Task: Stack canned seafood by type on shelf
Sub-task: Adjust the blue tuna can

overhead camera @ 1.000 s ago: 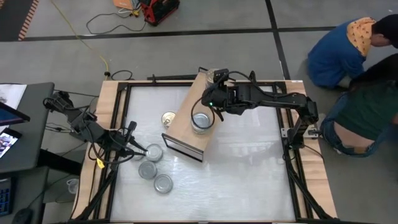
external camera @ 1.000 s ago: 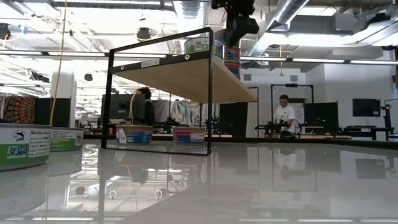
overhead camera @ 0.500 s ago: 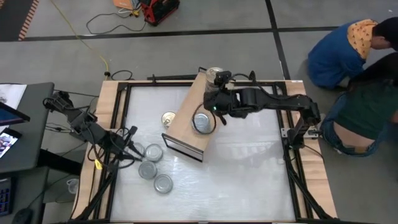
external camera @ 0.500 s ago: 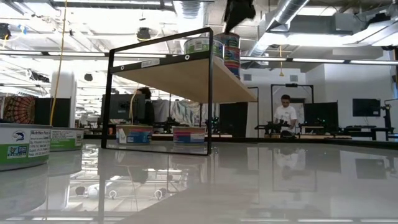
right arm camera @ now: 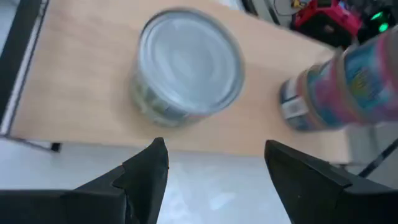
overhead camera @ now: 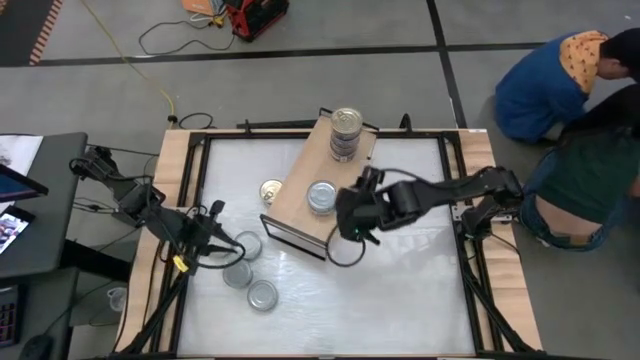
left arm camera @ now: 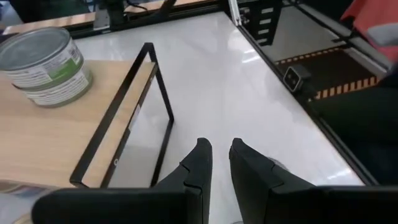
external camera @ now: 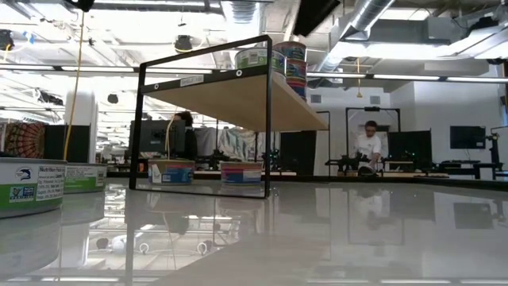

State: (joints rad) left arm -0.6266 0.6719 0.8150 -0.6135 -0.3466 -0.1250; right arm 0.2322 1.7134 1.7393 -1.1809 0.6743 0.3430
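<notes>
the shelf (overhead camera: 300, 195) is a light tan plywood box with a flat matte top and a dark-framed open end, lying at a slant near the middle of the glossy white tabletop (overhead camera: 400, 290), which has pale wooden rails along its sides. in the low view the shelf (external camera: 238, 95) shows as a raised board on a thin black rectangular frame.

on the shelf's far end stands a stack of round tins (overhead camera: 345, 133) with bright pink and blue labels and a ribbed metal lid on top. nearer the shelf's middle sits a stack of two squat tins (overhead camera: 321, 196) with a smooth silver-grey lid and green-and-white labels.

the right gripper (overhead camera: 352, 228) hangs just past the shelf's edge nearest that stack of two, its two dark fingers (right arm camera: 146, 168) spread wide and holding nothing. the left gripper (overhead camera: 222, 240) is off the shelf's dark-framed end, high over the table, fingers (left arm camera: 198, 165) drawn narrow with only a slim gap; nothing is seen between them.

just beside the shelf's long side lies a flat tin with a gold lid (overhead camera: 271, 189). well off the dark-framed end, near the left gripper, three silver-lidded tins (overhead camera: 262, 294) cluster on the table.
</notes>
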